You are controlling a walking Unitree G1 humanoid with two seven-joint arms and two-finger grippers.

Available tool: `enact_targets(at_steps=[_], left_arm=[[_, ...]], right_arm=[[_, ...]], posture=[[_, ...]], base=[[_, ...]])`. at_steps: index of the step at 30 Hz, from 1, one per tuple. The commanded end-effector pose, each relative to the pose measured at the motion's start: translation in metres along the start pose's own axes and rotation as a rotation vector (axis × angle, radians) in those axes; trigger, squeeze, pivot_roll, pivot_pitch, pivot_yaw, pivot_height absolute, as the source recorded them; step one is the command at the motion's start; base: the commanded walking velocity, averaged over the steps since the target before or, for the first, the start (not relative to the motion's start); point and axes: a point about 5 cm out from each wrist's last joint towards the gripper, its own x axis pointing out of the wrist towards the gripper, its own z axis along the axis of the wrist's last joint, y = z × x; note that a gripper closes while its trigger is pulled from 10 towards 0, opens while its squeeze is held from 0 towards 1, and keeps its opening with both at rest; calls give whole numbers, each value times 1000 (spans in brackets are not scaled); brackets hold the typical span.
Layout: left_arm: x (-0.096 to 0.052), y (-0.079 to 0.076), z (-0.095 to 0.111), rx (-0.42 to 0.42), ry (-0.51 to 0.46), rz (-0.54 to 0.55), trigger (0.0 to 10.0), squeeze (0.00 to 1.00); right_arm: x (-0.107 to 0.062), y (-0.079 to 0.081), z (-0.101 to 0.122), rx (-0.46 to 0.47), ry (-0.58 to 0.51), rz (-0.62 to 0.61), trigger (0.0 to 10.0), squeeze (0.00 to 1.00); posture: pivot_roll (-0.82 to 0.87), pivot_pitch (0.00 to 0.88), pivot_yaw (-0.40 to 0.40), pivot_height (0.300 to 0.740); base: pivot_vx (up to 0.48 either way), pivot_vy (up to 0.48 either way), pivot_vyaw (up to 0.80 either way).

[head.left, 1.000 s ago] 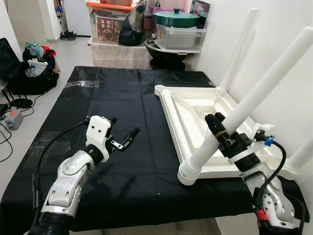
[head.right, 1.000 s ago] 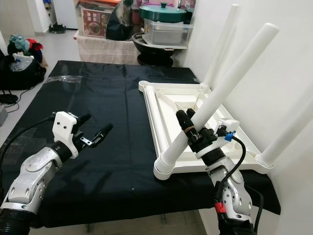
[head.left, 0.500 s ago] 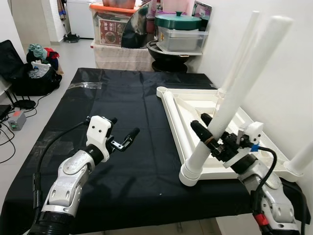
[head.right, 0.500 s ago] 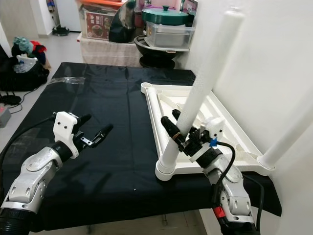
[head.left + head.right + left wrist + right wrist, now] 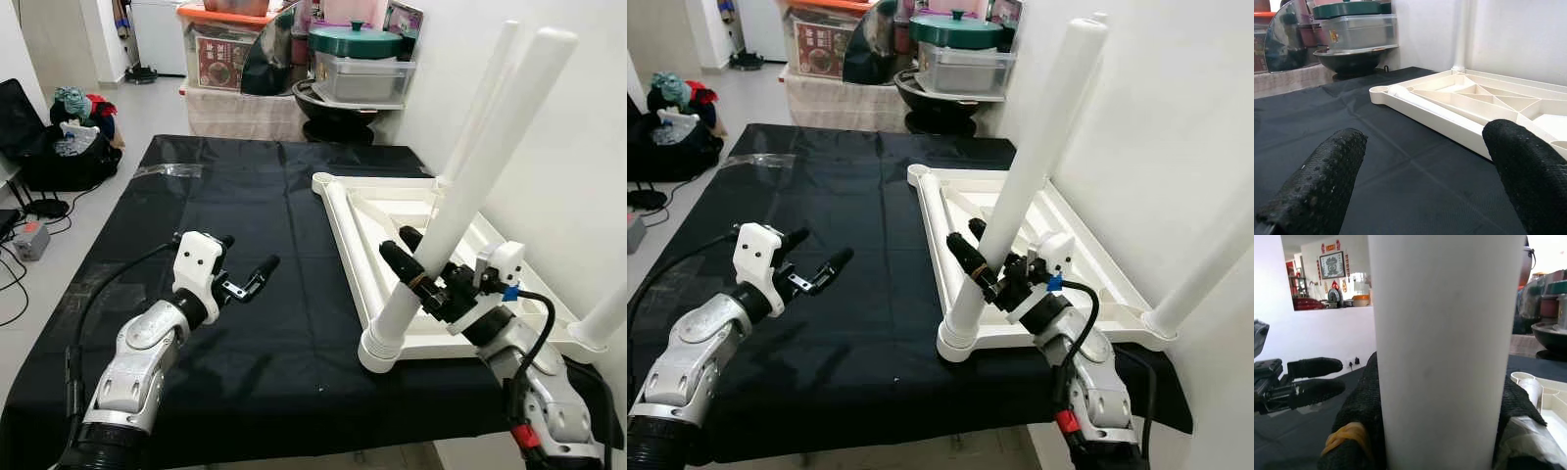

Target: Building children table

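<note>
The left end effector hovers released over the black-covered table, fingers spread with nothing between them. To its right lies the upturned white tabletop (underside ribs showing). At its near corner socket the right end effector is clenched around a white table leg, which leans upward from the socket.

Black cloth covering the work surface, white wall beside it, pale tiled floor beyond the cloth's far edge, storage boxes, green-lidded pot on a grey container, black bag with clothes.
</note>
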Motion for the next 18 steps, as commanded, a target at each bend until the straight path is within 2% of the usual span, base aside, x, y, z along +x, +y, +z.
enact_targets(at_steps=[1, 4, 5, 8, 14, 18], left_arm=[[0, -2, -2, -16, 2, -3, 10000, 0], [0, -2, -2, -15, 2, -3, 10000, 0], [0, -2, -2, -13, 1, -1, 10000, 0], [-1, 0, -2, -12, 1, 3, 10000, 0], [-3, 0, -2, -10, 3, 6, 10000, 0], [-3, 0, -2, -10, 2, 6, 10000, 0]], right_arm=[[-7, -1, -21, 90, 101, -9, 10000, 0], [-3, -3, -17, 132, 74, -5, 10000, 0], [-1, -9, -14, 159, 44, -25, 10000, 0], [0, -9, -13, 156, 41, -18, 10000, 0], [-1, 4, -18, 164, 70, 56, 10000, 0], [-1, 5, -17, 165, 69, 54, 10000, 0]], posture=[[54, 0, -100, 740], [56, 0, -101, 740], [63, 0, -106, 740], [63, 0, -106, 740], [66, 0, -107, 740], [66, 0, -106, 740]], base=[[0, 0, 0], [0, 0, 0], [0, 0, 0], [0, 0, 0], [0, 0, 0], [0, 0, 0]])
